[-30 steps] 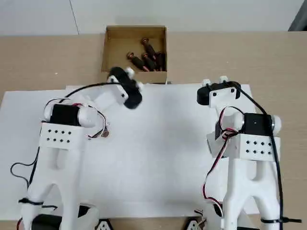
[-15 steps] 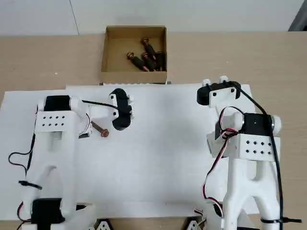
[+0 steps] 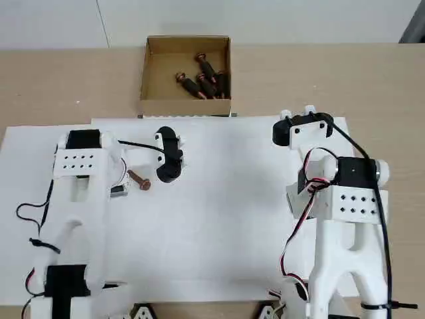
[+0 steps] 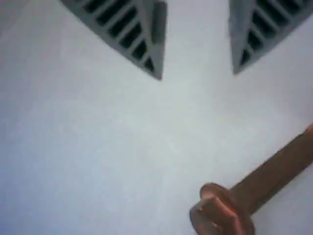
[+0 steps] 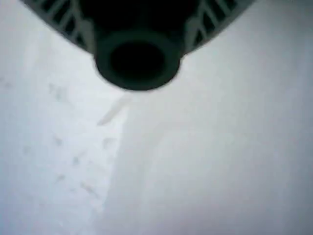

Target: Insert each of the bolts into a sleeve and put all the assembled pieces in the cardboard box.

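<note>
Evidently the step in hand is the pickup of the last loose bolt [image 3: 138,179], since the cardboard box [image 3: 151,73] already holds several assembled pieces [image 3: 202,81] grouped toward its right wall. The bolt lies on its side on the white sheet [image 3: 232,206] that covers the counter [image 3: 345,73], on the robot's side of the box, well apart from its front left corner.

The left gripper [image 4: 195,72] hangs over the sheet just to the left of the bolt. Its jaws are spread wide with nothing between them, and the bolt sits just beside them, not yet bracketed. The right gripper [image 3: 299,123] waits off the box's front right corner, farther from the box than its own width allows a quick drop. It is closed around a black sleeve [image 5: 138,61] whose open mouth faces outward.

As I judge it, the next move calls for the left gripper to shift to the right until the shaft lies between its jaws, then close across the shaft rather than the head. After that the bolt tip must be lined up with the sleeve's mouth.

The bolt is coppery brown, with a round, flanged head and a plain, straight shaft. It looks rigid and smooth, so it may roll or slip if pinched off-centre.
</note>
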Tool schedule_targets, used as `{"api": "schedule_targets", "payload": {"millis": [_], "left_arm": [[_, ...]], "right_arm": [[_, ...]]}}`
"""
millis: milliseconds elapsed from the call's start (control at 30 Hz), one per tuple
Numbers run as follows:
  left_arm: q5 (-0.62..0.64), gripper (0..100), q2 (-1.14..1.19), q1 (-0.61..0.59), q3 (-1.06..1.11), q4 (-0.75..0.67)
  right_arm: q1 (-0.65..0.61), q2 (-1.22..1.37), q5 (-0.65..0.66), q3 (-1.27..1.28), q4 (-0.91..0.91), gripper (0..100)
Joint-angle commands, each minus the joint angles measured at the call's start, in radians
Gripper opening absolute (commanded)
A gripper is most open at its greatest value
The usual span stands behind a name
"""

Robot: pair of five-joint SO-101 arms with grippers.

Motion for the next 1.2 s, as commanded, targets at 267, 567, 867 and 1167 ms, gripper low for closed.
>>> {"api": "schedule_targets", "payload": {"millis": [267, 567, 867, 1167], "left_arm": [[-0.47, 18, 0.08, 0.026, -0.038, -0.198], [-0.491, 18, 0.195, 0.058, -0.038, -0.288], [-0.491, 14, 0.262, 0.04, -0.038, -0.377], [-0.491, 6, 0.304, 0.04, -0.038, -0.417]], "right_arm": [[0.007, -0.03, 0.009, -0.006, 0.004, 0.3], [0.007, -0.03, 0.011, -0.006, 0.004, 0.3], [0.007, -0.03, 0.011, -0.006, 0.004, 0.3], [0.007, -0.024, 0.011, -0.006, 0.004, 0.3]]}}
